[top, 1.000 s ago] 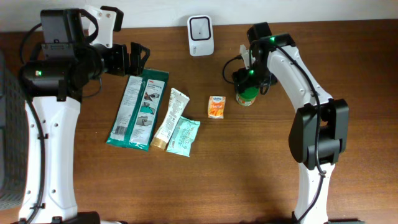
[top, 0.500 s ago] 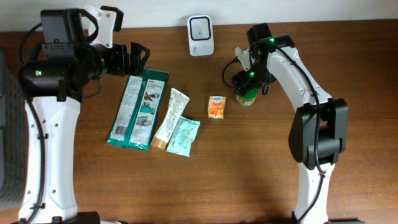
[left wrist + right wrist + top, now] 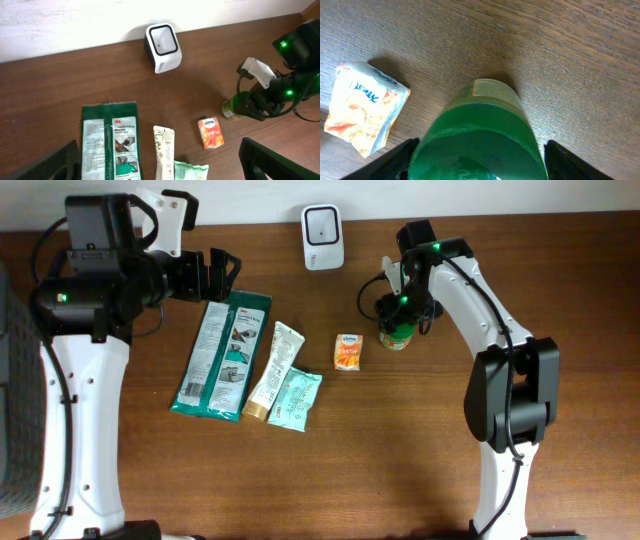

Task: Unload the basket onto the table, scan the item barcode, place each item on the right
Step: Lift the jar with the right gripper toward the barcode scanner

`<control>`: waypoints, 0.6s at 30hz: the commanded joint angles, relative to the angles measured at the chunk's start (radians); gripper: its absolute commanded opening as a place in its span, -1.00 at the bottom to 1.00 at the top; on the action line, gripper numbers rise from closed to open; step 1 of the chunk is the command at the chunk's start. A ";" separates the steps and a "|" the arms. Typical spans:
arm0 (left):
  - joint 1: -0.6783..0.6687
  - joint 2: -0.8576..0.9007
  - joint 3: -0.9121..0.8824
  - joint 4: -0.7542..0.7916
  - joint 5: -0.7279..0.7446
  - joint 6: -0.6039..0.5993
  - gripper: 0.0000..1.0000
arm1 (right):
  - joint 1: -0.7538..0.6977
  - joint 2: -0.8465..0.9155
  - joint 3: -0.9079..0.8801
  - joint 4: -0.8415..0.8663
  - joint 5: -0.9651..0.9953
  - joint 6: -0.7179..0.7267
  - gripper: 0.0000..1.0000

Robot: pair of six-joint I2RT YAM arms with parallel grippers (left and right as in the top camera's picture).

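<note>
A green-lidded jar (image 3: pixel 397 335) stands upright on the wooden table right of centre. My right gripper (image 3: pixel 398 318) hangs straight over it, its fingers down on either side of the green lid (image 3: pixel 480 135). The left finger (image 3: pixel 402 157) is at the lid's edge; a sliver of table shows before the right finger (image 3: pixel 567 160). The white barcode scanner (image 3: pixel 322 224) sits at the table's back edge. My left gripper (image 3: pixel 222 275) hovers wide open and empty above the top of the green glove packet (image 3: pixel 222 355). The jar (image 3: pixel 231 107) also shows in the left wrist view.
An orange tissue pack (image 3: pixel 348 351) lies just left of the jar. A cream tube (image 3: pixel 274 370) and a teal sachet (image 3: pixel 296 398) lie beside the glove packet. A dark basket edge (image 3: pixel 12 430) runs along the far left.
The right gripper's jaws have drawn in closer round the jar's lid. The jar, the other items and the left arm have not moved.
</note>
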 commanded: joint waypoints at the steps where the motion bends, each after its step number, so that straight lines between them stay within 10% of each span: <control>1: -0.001 -0.007 0.010 0.002 0.008 0.020 0.98 | -0.006 0.003 -0.008 0.002 0.009 0.049 0.39; 10: -0.001 -0.007 0.010 0.002 0.008 0.020 0.98 | -0.006 -0.005 0.122 -0.140 -0.119 0.122 -0.02; 18: -0.001 -0.007 0.010 0.002 0.008 0.020 0.98 | -0.039 -0.012 0.432 -0.322 -0.712 -0.014 -0.03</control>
